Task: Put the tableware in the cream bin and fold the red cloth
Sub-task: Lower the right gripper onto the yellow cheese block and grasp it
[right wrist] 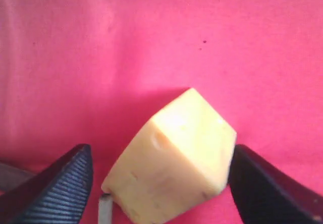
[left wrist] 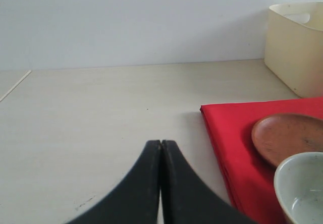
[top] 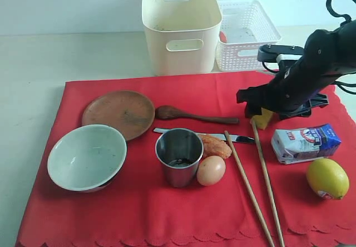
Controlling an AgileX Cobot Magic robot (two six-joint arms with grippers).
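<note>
Nothing binned yet: plate (top: 118, 112), bowl (top: 86, 155), cup (top: 179, 157), spoon (top: 192, 115), knife (top: 239, 139), chopsticks (top: 248, 187) all on cloth (top: 139, 213), mid frame; cloth flat, unfolded. Bin (top: 183, 60) top centre. R gripper (right wrist: 160, 153) spread astride cheese (right wrist: 186, 133); L gripper (left wrist: 161, 148) pressed together
</note>
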